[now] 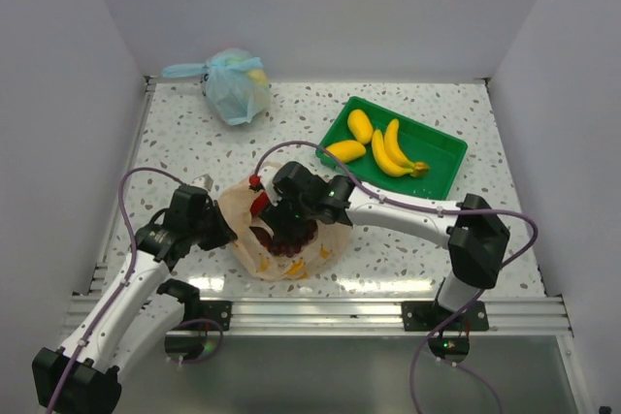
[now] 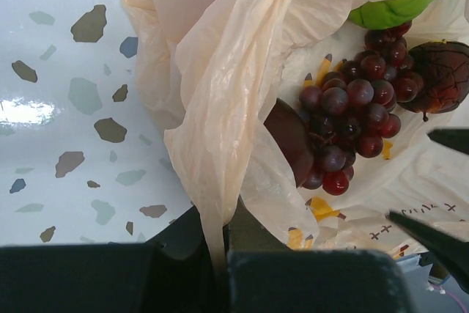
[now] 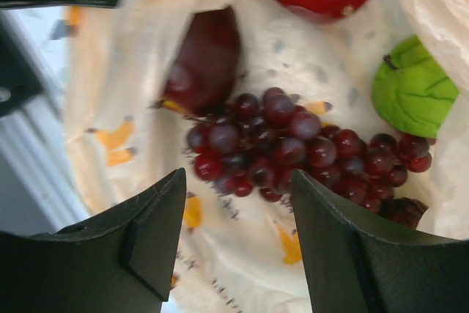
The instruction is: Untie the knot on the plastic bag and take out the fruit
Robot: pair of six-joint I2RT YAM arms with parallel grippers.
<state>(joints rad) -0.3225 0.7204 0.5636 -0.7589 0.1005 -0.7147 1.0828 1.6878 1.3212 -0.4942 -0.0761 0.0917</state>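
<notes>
Plastic bag (image 2: 220,71) rim pinched by left gripper (image 2: 220,247) to hold the mouth open — right gripper (image 3: 236,181), jaws spread, poised over grapes (image 3: 293,148).

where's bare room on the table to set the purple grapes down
Bare terrazzo tabletop between the light blue plastic bag and the green plastic tray; the tray's right end is also free. Crowded around the pale-orange plastic bag.
</notes>
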